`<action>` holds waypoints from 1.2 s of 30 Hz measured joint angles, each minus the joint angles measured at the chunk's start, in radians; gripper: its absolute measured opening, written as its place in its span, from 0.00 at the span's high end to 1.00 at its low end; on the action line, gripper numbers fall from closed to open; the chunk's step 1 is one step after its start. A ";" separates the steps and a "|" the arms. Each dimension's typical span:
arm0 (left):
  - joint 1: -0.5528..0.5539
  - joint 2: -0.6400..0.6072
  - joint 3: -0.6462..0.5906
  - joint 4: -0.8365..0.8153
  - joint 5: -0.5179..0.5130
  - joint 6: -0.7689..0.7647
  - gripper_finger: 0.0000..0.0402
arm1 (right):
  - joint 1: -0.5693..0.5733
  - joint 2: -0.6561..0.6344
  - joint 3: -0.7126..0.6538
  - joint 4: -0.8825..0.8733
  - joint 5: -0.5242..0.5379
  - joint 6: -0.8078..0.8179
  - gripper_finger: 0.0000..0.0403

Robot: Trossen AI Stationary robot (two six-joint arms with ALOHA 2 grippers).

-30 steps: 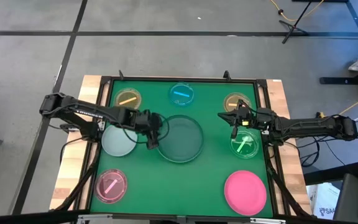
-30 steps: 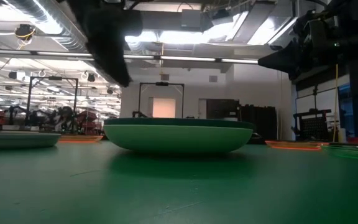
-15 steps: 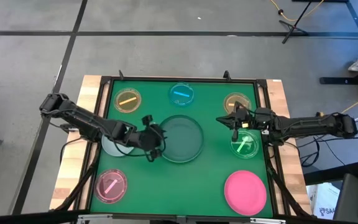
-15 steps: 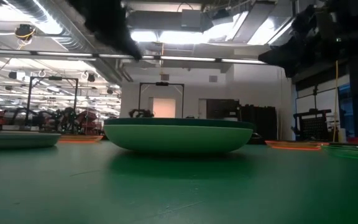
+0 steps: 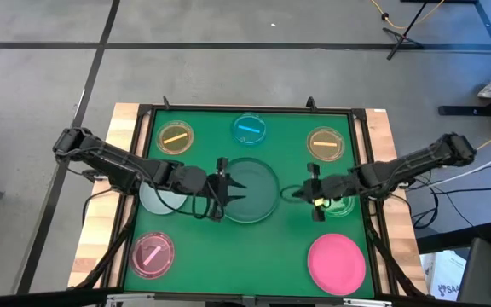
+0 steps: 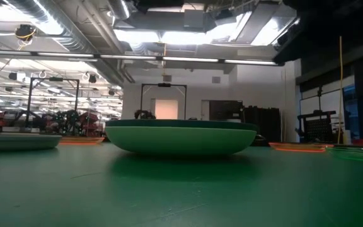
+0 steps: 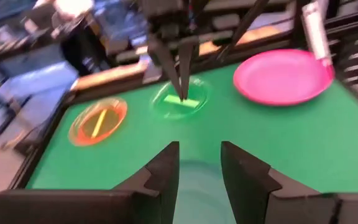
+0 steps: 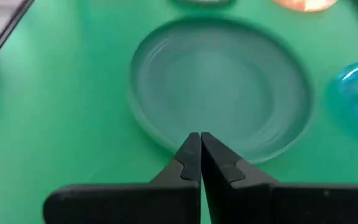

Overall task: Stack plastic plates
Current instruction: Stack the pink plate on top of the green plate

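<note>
As you scan the green mat (image 5: 288, 247) from its left edge, you count eight plates lying flat and apart: three large and five small. Round as they are, none has a long axis, and all sit rim-up; only the coloured bar seen in some small ones gives a direction.

At far left you have the small orange plate (image 5: 176, 136) near the far edge, its bar slanting. Below it lies the large light green plate (image 5: 158, 197), partly under the left arm, and nearest you on that side the small pink plate (image 5: 152, 254), its bar also slanted.

Your left gripper (image 5: 221, 189) points right over the left rim of the large dark teal plate (image 5: 251, 189) at mid-mat. Its fingers (image 7: 160, 177) stand parted with a plain gap, holding nothing. Beyond the teal plate, at the far edge, sits the small blue plate (image 5: 249, 129), its bar running left to right.

Right of centre, your right gripper (image 5: 314, 193) points left toward the teal plate, just beside the small green plate (image 5: 341, 203), which the arm partly hides. Its fingertips (image 8: 199, 146) are pressed together with nothing between them. Farther back lies the small brown plate (image 5: 325, 143), and in the near right corner the large pink plate (image 5: 337, 262).
</note>
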 joint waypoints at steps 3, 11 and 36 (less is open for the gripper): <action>0.018 0.000 -0.030 0.123 0.085 0.027 0.72 | 0.057 0.028 0.054 -0.102 -0.001 0.065 1.00; 0.074 0.000 -0.096 0.254 0.143 0.027 0.72 | 0.159 0.037 0.085 -0.196 -0.054 0.247 1.00; 0.031 0.000 -0.096 0.223 0.024 -0.051 0.72 | 0.375 0.335 0.084 -0.397 -0.230 0.529 0.52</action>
